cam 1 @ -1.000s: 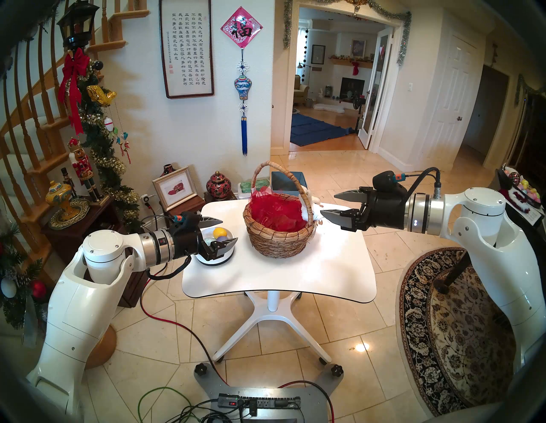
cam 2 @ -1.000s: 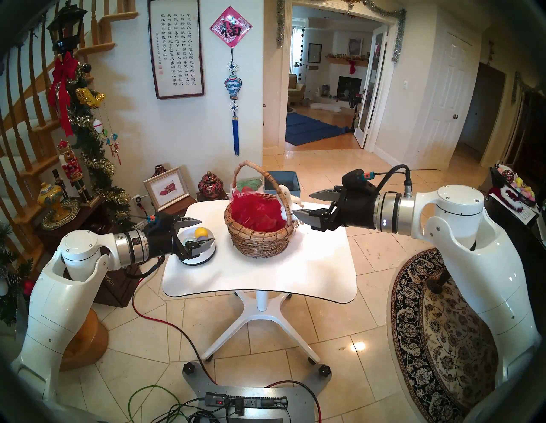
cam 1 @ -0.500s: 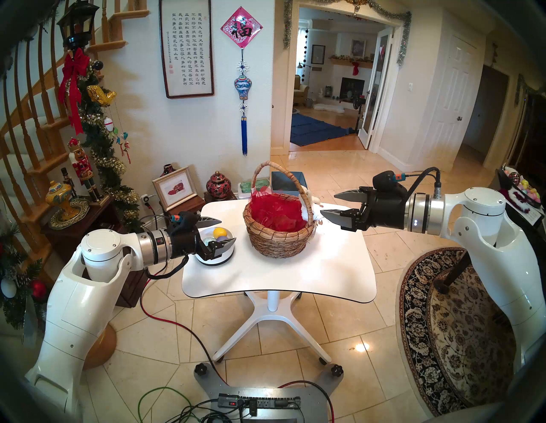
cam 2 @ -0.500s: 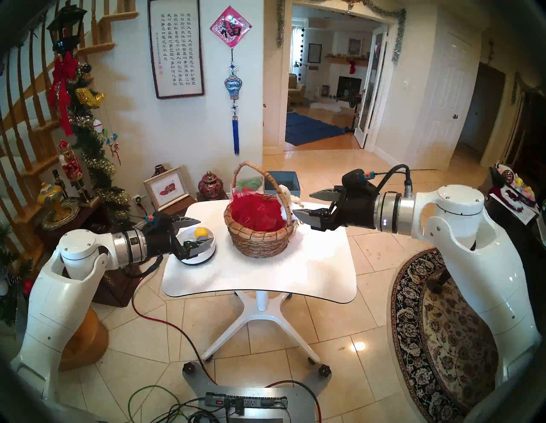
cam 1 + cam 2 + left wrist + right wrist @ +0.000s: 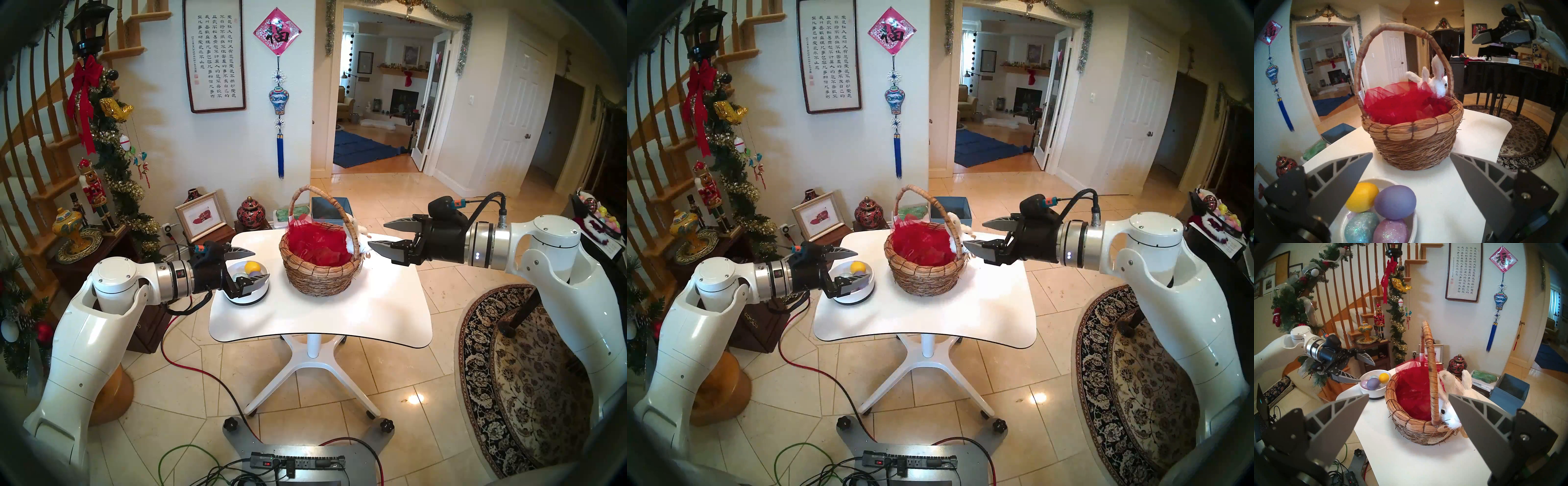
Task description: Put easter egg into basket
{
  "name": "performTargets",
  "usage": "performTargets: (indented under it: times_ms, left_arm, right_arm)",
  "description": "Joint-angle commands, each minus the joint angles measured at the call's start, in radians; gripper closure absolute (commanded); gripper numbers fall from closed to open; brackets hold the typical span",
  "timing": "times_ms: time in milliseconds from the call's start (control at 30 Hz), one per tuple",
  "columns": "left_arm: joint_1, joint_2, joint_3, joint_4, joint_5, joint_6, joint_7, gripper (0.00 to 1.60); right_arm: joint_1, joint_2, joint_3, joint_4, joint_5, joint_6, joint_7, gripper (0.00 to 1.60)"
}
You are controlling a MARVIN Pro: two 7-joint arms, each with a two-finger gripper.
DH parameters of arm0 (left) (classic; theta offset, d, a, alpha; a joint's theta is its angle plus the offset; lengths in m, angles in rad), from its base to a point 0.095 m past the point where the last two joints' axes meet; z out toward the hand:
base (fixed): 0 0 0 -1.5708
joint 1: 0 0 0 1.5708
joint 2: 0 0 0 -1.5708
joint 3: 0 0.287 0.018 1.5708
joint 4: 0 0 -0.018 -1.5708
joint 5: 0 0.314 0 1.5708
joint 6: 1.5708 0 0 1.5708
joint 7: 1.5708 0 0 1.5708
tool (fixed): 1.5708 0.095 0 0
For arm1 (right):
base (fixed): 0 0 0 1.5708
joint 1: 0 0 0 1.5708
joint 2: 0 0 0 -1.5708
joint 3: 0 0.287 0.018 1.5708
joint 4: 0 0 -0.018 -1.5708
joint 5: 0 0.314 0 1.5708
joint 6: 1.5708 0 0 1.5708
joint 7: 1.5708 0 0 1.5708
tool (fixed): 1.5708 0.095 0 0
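Left gripper [image 5: 253, 264] is hanging over the white bowl [image 5: 249, 296] at centre-left of the head view, jaws wide apart and holding nothing. Four eggs are sitting in it: yellow egg [image 5: 1362, 197], purple egg [image 5: 1395, 202], plus two glittery ones at the bottom of the left wrist view. The basket [image 5: 321, 271] is sitting mid-table [image 5: 373, 315], just right of the bowl. Right gripper [image 5: 377, 235] is hovering at the basket's right, by the bunny [image 5: 1451, 400], jaws also spread, empty.
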Motion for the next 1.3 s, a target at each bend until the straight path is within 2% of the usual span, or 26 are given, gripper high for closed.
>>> performTargets:
  times_ms: [0, 200, 400, 633, 1000, 1267]
  left_arm:
    - [-0.084, 0.021, 0.025, 0.009, 0.027, 0.027, -0.006, 0.0]
    - [-0.109, 0.025, 0.053, 0.017, 0.049, 0.075, -0.012, 0.0]
    - [-0.124, 0.031, 0.07, 0.025, 0.058, 0.083, -0.034, 0.0]
    - [-0.128, 0.036, 0.082, 0.024, 0.084, 0.116, -0.023, 0.0]
    - [-0.13, 0.034, 0.095, 0.034, 0.126, 0.1, -0.007, 0.0]
    - [-0.142, 0.027, 0.098, 0.054, 0.118, 0.112, -0.022, 0.0]
  right_arm:
    - [0.007, 0.002, 0.006, 0.0, -0.002, -0.003, -0.003, 0.0]
    - [0.007, 0.003, 0.006, 0.0, -0.002, -0.004, -0.003, 0.0]
    - [0.007, 0.003, 0.005, 0.0, -0.001, -0.004, -0.004, 0.0]
    - [0.007, 0.004, 0.005, 0.0, 0.0, -0.005, -0.004, 0.0]
    - [0.007, 0.005, 0.004, 0.0, 0.001, -0.006, -0.005, 0.0]
    - [0.007, 0.007, 0.004, 0.0, 0.002, -0.007, -0.006, 0.0]
